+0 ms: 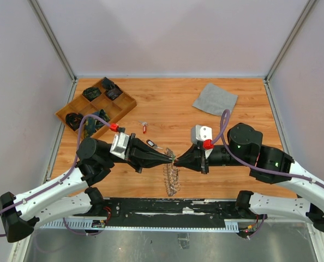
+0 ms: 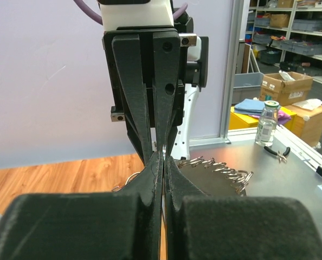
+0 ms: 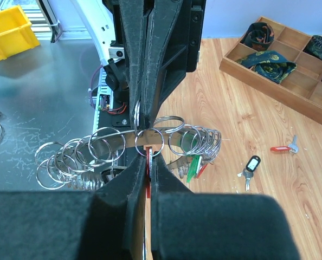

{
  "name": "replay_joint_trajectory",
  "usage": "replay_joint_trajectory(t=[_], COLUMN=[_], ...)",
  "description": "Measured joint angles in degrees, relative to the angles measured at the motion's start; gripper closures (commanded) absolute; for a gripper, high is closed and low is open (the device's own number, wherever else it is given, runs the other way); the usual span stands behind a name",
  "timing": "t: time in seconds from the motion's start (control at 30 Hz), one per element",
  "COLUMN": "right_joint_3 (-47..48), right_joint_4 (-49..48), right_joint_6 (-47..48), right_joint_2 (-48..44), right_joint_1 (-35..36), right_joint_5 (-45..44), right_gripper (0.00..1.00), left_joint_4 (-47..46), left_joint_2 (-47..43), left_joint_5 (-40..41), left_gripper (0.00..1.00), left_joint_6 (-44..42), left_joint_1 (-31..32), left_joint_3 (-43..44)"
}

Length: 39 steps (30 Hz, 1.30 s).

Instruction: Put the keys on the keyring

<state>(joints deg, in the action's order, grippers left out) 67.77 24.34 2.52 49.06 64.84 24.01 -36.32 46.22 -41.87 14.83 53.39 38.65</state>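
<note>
The keyring (image 1: 172,179) hangs between the two grippers, its silver band (image 3: 153,138) fringed with many small split rings. My left gripper (image 1: 170,159) is shut on one small ring at the top of it; in the left wrist view a thin metal edge shows between its fingers (image 2: 163,154). My right gripper (image 3: 148,154) faces it tip to tip, shut on a key with a red tag (image 3: 148,165) held against a small ring. A green-tagged key (image 3: 192,167) hangs on the ring. Two more keys lie on the table, one with a black tag (image 1: 151,143) and one with a red tag (image 1: 144,127).
A wooden compartment tray (image 1: 95,106) holding dark rolled items stands at the back left. A grey cloth square (image 1: 215,99) lies at the back right. The black rail with both arm bases (image 1: 167,207) runs along the near edge, just under the hanging keyring.
</note>
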Motion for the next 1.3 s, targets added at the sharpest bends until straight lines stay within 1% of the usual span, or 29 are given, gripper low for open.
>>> replay_joint_trajectory(t=[0.1,0.17,0.3,0.4,0.53,0.57,0.6,0.73,0.8,0.87,0.93,1.0,1.07,1.13,1.2,1.23,1.3], right_joint_3=[0.0,0.0,0.0,0.0,0.0,0.0,0.0,0.02,0.61,1.42,1.88,1.88,1.73,0.55,-1.53,-2.82,-5.11], right_joint_4=[0.02,0.11,0.17,0.48,1.49,1.88,2.29,4.81,6.8,8.76,10.32,12.2,14.03,14.6,14.75,14.78,15.13], right_joint_6=[0.09,0.11,0.48,0.83,1.57,1.84,2.03,2.69,2.38,1.68,0.35,-1.53,-4.26,-7.45,-10.23,-11.52,-13.64], right_joint_2=[0.52,0.55,0.26,-0.55,-2.19,-2.71,-3.06,-3.41,-2.69,-1.25,-0.11,1.38,2.19,1.73,0.24,-0.92,-3.61], right_joint_1=[0.0,0.0,0.0,0.0,0.0,0.0,0.0,0.0,0.0,0.0,-0.22,-2.38,-8.46,-17.27,-23.5,-25.68,-27.43], right_joint_5=[0.07,0.07,-0.07,-1.16,-4.31,-5.97,-7.32,-14.6,-20.46,-26.95,-32.76,-36.33,-36.3,-33.99,-32.0,-31.04,-29.31], right_gripper=[0.97,0.94,0.72,0.62,0.53,0.48,0.45,0.44,0.43,0.39,0.39,0.38,0.37,0.36,0.35,0.34,0.33], left_joint_4=[0.24,0.44,0.72,1.9,4.94,5.81,6.95,11.39,13.99,16.31,18.25,19.78,20.48,20.57,20.26,20.06,19.71], left_joint_2=[0.15,0.17,0.17,0.17,0.2,0.22,0.35,1.64,2.62,3.54,4.44,5.31,6.54,8.07,10.36,11.87,15.63], left_joint_5=[0.11,0.24,0.76,1.55,4.04,4.81,5.73,9.35,11.76,13.99,16.22,17.92,19.3,20.2,20.7,20.83,20.83], left_gripper=[0.99,0.99,0.99,0.99,0.99,0.99,1.0,0.99,0.99,1.0,1.0,0.99,1.0,0.99,0.99,0.99,0.99], left_joint_6=[-0.17,-0.28,-0.52,-0.72,-1.53,-1.79,-2.14,-3.32,-4.09,-4.52,-4.72,-4.7,-4.48,-4.26,-4.2,-4.2,-4.2], left_joint_1=[0.0,0.0,0.0,0.0,0.0,0.0,0.0,0.0,0.0,0.0,-0.11,-0.48,-1.27,-2.23,-3.15,-3.54,-4.39], left_joint_3=[0.0,0.0,0.0,0.0,0.02,0.02,0.07,0.81,1.33,1.7,1.79,1.79,1.79,1.79,1.79,1.84,2.19])
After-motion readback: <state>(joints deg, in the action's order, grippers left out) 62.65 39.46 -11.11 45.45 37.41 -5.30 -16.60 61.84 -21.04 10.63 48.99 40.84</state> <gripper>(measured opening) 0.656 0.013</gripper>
